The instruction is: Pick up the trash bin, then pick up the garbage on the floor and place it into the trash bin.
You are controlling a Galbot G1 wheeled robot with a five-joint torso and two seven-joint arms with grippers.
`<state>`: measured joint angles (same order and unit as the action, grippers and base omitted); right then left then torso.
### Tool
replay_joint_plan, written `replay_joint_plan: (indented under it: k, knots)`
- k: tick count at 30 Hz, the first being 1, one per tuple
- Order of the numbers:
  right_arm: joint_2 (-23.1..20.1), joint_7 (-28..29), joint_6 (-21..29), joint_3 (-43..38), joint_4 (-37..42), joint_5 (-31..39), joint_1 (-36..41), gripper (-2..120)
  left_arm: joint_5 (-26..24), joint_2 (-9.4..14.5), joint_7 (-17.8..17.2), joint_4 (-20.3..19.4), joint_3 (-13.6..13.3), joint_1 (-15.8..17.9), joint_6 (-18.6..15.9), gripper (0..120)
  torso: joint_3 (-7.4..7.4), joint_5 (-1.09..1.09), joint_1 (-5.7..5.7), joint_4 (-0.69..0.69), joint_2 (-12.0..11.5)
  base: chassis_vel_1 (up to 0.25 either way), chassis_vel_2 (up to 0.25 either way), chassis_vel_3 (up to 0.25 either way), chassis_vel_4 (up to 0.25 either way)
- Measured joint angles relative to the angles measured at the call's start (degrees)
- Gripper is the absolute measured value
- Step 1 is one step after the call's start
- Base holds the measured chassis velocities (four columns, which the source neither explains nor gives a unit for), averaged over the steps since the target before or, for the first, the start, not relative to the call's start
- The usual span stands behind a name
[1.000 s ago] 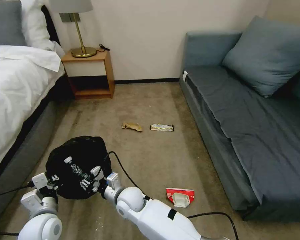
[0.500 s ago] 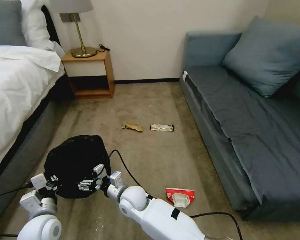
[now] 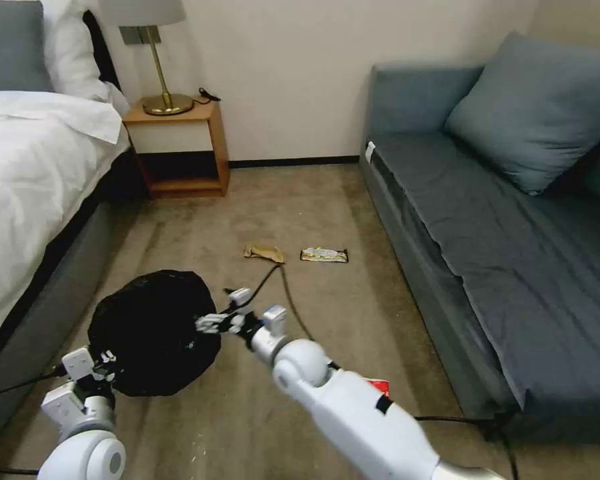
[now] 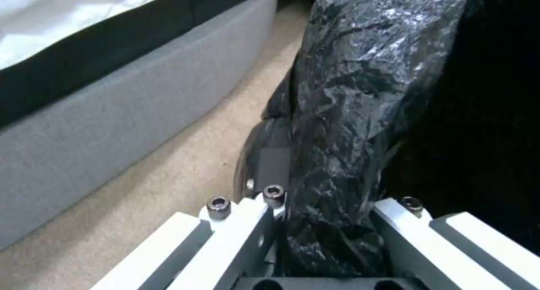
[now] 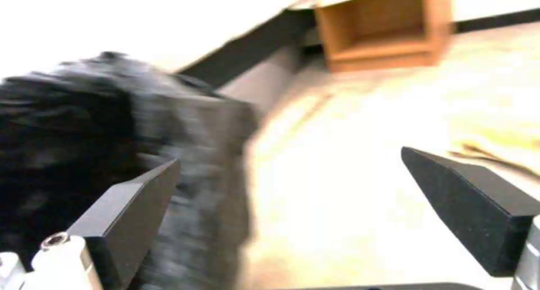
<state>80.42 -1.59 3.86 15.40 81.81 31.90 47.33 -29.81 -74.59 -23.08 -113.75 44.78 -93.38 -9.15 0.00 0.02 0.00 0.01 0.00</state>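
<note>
The trash bin (image 3: 150, 330), draped in its crinkly black bag, stands on the carpet at the lower left. My left gripper (image 3: 95, 371) is shut on the near rim, and the bag (image 4: 337, 125) is pinched between its fingers. My right gripper (image 3: 221, 312) hovers open and empty just beside the bin's right rim; its dark pads (image 5: 132, 210) stand wide apart next to the bag (image 5: 62, 125). Garbage lies on the floor: a tan wrapper (image 3: 263, 253), a dark-and-gold bar wrapper (image 3: 323, 255), and a red-and-white packet (image 3: 379, 385) mostly hidden behind my right arm.
A bed (image 3: 27, 173) runs along the left and a blue-grey sofa (image 3: 487, 253) along the right. A wooden nightstand (image 3: 180, 147) with a lamp stands at the far wall. Open carpet lies between them. A black cable (image 3: 283, 280) trails from my right wrist.
One second ago my right gripper held a clear bottle over the bin; the bottle left its fingers. The right arm has since swung forward and right, to the bin's right rim. The left gripper has not moved.
</note>
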Motion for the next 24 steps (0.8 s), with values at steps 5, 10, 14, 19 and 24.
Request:
replay_joint_plan:
  k: [5,10,14,19,24]
  knots:
    - [-5.4,0.3,1.0,-4.8,-1.4,-6.8,4.5,100,1.3,-0.2,0.0,0.0,-0.2,0.2,0.3,2,0.00,0.01,0.00,-0.01,0.0,0.000,0.000,0.000,0.000]
    - [-11.1,-0.5,3.8,-11.1,-3.6,-17.9,9.9,100,3.3,-1.6,0.0,-0.5,-0.5,0.3,1.0,2,0.00,0.01,0.00,-0.03,0.0,0.000,0.000,0.000,0.000]
    - [-14.5,-2.5,4.6,-14.4,-2.9,-18.8,13.5,100,5.3,-2.4,0.1,-0.6,-0.5,-0.4,1.9,2,0.00,0.01,0.00,-0.02,0.0,0.000,0.000,0.000,0.000]
    - [-17.6,-6.6,5.6,-17.9,1.0,-19.8,19.5,100,6.8,-3.8,0.3,-0.9,-0.7,-0.7,2.5,2,-0.01,0.02,0.00,-0.01,0.0,0.000,0.000,0.000,0.000]
    - [-19.8,-9.5,5.3,-19.0,3.4,-22.6,24.2,100,7.7,-5.1,0.5,-0.9,-0.7,-1.0,3.4,2,-0.01,0.00,0.00,-0.02,0.0,0.000,0.000,0.000,0.000]
